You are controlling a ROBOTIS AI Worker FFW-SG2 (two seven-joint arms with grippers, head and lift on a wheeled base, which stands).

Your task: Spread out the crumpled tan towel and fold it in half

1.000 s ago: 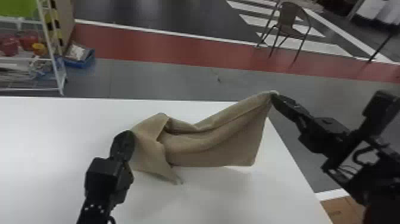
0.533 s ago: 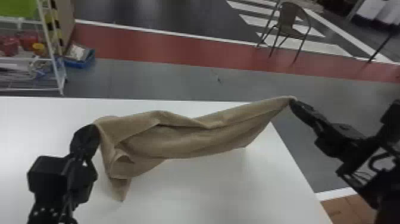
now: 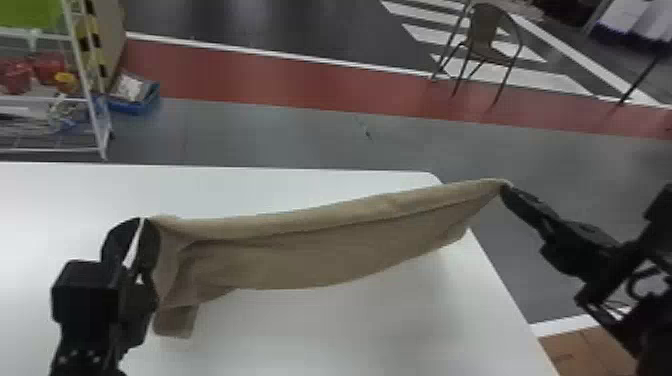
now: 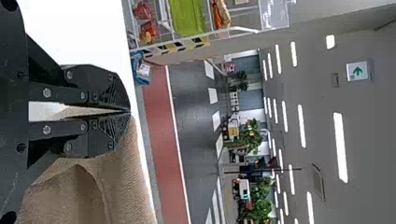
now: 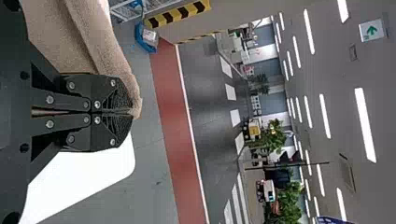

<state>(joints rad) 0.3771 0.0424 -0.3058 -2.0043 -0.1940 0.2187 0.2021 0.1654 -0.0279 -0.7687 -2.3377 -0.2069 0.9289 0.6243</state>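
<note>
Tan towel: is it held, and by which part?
The left gripper and right gripper pinch the tan towel at opposite ends of its upper edge.

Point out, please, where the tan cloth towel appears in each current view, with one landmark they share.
Head view: the tan cloth towel stretches across the middle, between the left gripper and the right gripper.
Left wrist view: the towel extends from the closed fingertips towards the robot's right.
Right wrist view: the towel extends from the closed fingertips towards the robot's left.
Shared landmark: the red floor strip.
</note>
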